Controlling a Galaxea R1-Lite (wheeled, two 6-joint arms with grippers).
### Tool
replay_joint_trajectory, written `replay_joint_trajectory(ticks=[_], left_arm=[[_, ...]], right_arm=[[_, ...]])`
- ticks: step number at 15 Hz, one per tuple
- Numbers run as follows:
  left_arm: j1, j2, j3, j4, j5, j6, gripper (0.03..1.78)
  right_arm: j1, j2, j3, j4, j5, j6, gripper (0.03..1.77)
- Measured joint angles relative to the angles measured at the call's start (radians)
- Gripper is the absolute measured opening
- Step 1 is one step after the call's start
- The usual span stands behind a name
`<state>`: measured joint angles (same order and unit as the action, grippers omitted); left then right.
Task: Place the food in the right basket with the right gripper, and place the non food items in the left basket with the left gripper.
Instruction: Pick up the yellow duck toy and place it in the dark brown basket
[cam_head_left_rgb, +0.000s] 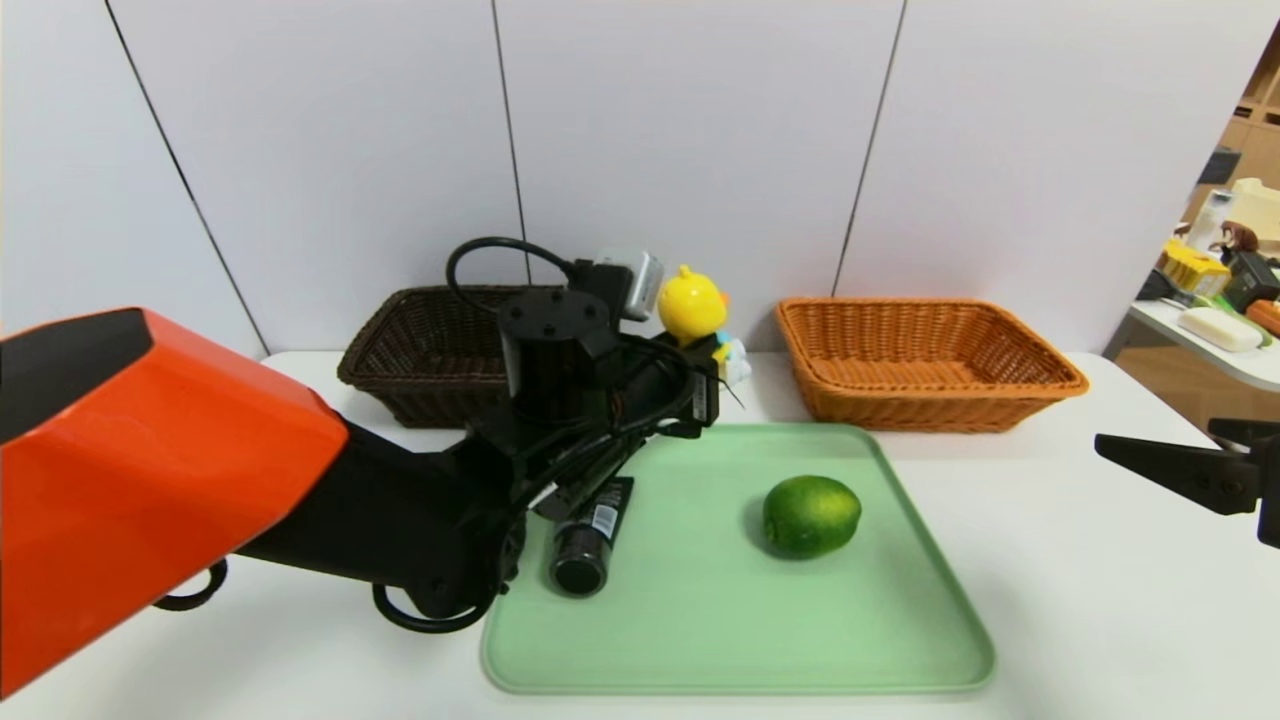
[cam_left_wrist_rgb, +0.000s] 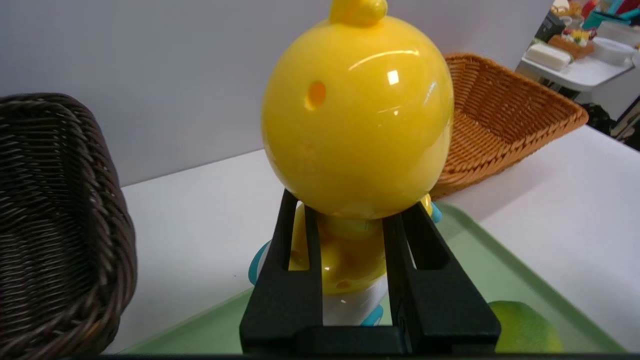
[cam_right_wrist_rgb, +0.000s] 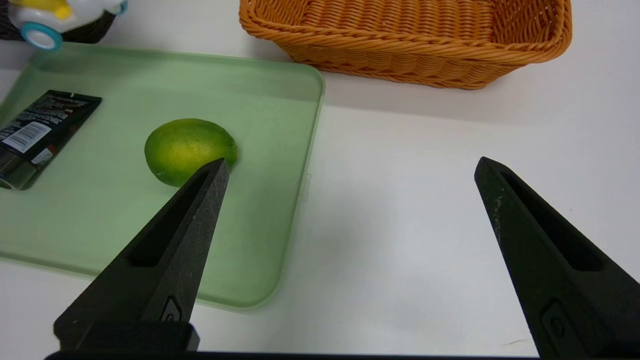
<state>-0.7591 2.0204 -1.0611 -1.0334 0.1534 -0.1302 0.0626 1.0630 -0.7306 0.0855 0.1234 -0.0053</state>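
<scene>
Left end effector (cam_left_wrist_rgb: 350, 225) clamps glossy round duck toy (cam_left_wrist_rgb: 357, 115); dimpled lime (cam_head_left_rgb: 811, 515) on tray (cam_head_left_rgb: 900, 640)

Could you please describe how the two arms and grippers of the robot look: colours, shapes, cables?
The left arm has a glossy orange shell with a black panel, then black links with looping black cables and a grey-white camera block. The left gripper has two flat black fingers with long slots. The right gripper has two matte black, wedge-shaped fingers tapering to points, each with a slot.
</scene>
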Motion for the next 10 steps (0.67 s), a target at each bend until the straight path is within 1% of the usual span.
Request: replay_joint_trajectory(ticks=[5,7,9,10], left_arm=[[0.038,-0.107,-0.009,0.071,0.010,-0.005,0.37],[0.078,-0.141,-0.019,0.136,0.018,-0.005,0.37],[0.128,-0.160,-0.030,0.222,0.048,-0.006,0.37],[0.151,-0.164,-0.036,0.247,0.055,-0.006,0.37]], right_arm=[[0.000,-0.009,0.002,0.007,0.000,0.000,1.70],[0.000,-0.012,0.002,0.009,0.000,0.000,1.70],[0.000,-0.017,0.002,0.011,0.001,0.000,1.70],[0.000,-0.018,0.003,0.011,0.001,0.000,1.70]])
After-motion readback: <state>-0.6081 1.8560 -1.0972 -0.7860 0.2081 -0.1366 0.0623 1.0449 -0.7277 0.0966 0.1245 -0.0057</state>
